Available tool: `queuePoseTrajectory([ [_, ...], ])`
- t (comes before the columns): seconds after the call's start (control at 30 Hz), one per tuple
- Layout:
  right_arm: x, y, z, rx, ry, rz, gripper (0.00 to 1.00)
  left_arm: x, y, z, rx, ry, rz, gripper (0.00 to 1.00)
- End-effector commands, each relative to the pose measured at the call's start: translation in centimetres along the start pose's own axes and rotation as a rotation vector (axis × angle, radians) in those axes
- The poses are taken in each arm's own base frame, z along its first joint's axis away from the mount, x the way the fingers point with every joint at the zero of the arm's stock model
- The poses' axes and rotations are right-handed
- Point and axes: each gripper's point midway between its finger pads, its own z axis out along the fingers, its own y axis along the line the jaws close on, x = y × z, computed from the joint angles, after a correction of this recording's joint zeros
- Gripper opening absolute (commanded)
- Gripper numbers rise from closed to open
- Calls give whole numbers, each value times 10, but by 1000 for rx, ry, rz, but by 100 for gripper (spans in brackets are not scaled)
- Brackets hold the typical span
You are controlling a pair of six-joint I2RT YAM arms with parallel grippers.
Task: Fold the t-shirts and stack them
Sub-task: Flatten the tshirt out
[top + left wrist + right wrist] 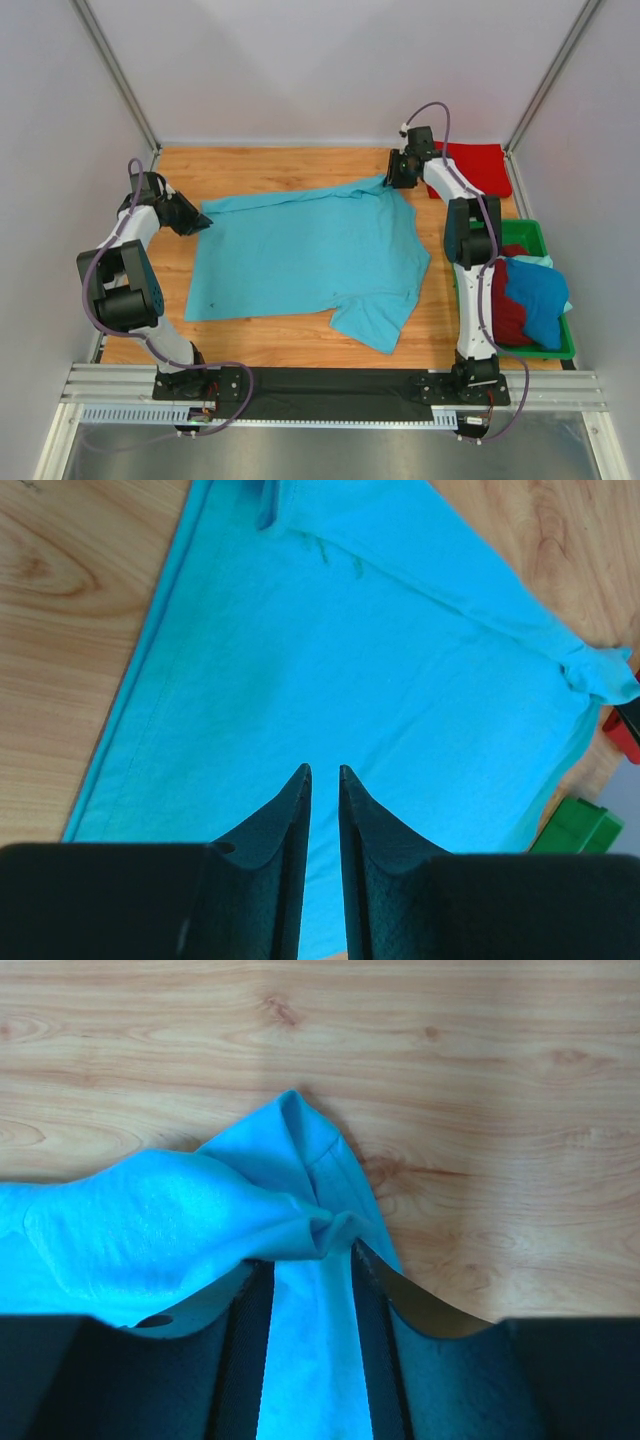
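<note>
A light turquoise t-shirt point(310, 250) lies spread on the wooden table, its far edge loosely folded over between my two grippers. My left gripper point(203, 222) is at its far left corner. In the left wrist view the fingers point(300, 810) are nearly together with nothing between them and the turquoise cloth point(350, 660) below. My right gripper point(393, 180) is at the far right corner. In the right wrist view it point(305, 1255) is closing on a bunched fold of the shirt point(150, 1230). A bright red t-shirt point(478, 160) lies at the back right.
A green plastic tray point(530, 235) stands at the right edge behind the right arm. It holds a dark red shirt point(508, 310) and a deeper blue shirt point(535, 295). White walls close in the left, back and right sides.
</note>
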Motion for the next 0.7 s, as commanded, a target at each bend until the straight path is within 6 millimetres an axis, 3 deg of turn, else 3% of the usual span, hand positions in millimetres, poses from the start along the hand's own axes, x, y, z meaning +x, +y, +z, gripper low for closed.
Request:
queuePoseTrajectory([
  [0.0, -19, 8, 4, -35, -63, -3, 38, -7, -7, -2, 30, -17, 32, 24],
  [0.07, -23, 8, 4, -31, -78, 2, 35, -7, -7, -2, 27, -18, 33, 24],
  [0.2, -30, 7, -2, -7, -97, 19, 7, -8, -6, -2, 21, -22, 19, 24],
  [0.3, -28, 12, -21, -3, -78, 48, 0, -12, -6, -1, 18, -33, 1, 24],
  [0.47, -11, 27, -63, -24, -58, 104, 0, -25, -2, 10, -16, -61, -50, 28],
  [0.53, -10, 28, -72, -26, -53, 116, 17, -32, -8, 16, 8, -67, -80, 32],
  [0.57, -8, 27, -76, -22, -53, 116, 29, -32, -6, 22, 4, -60, -98, 33],
  [0.6, -8, 25, -76, -17, -56, 120, 47, -36, -4, 26, -3, -72, -108, 34],
  [0.67, -9, 20, -75, -27, -61, 127, 55, -45, -3, 34, -7, -85, -135, 35],
])
